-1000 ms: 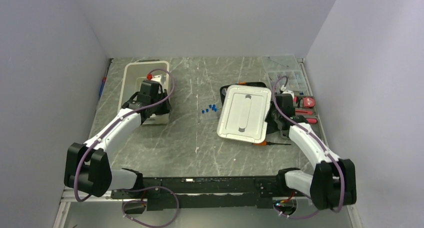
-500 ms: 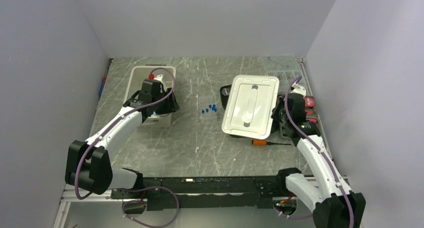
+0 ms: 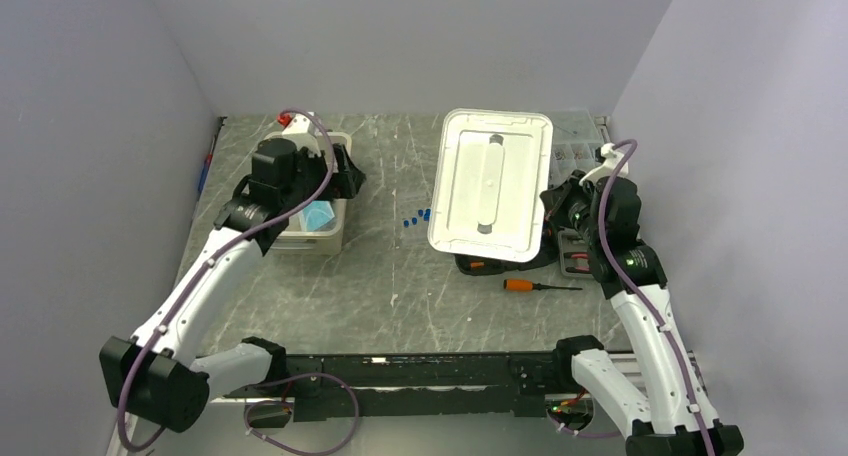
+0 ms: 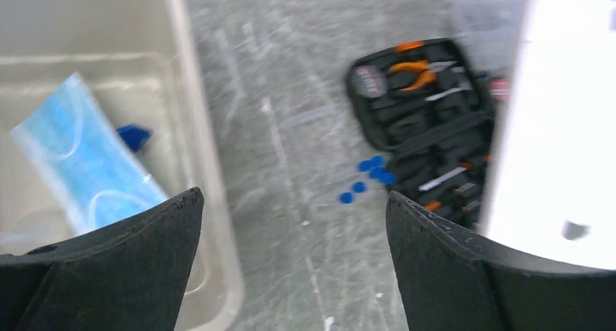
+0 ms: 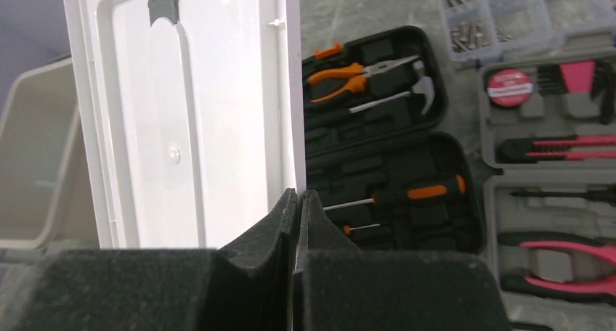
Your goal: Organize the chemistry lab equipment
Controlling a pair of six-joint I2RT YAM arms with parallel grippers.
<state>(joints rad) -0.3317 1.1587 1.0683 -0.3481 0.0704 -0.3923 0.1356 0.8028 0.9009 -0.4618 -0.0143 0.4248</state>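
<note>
Several blue caps [image 4: 367, 177] lie loose on the table [image 3: 380, 276] between bin [image 4: 195, 106] and tool case [image 4: 421, 106], so the left gripper [image 4: 290, 222], jaws spread wide above the bin, should move across to one before descending while the right gripper [image 5: 298, 200], pinching the lid [image 5: 203, 113] by its edge, holds it clear.

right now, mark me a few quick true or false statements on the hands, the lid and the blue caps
1. The right hand is shut on the edge of the white lid. True.
2. The left hand grips a blue cap. False: it is open and empty, above the bin.
3. All the blue caps sit in the bin. False: a cluster of blue caps lies on the table.
4. A light-blue piece lies in the bin. True.
</note>
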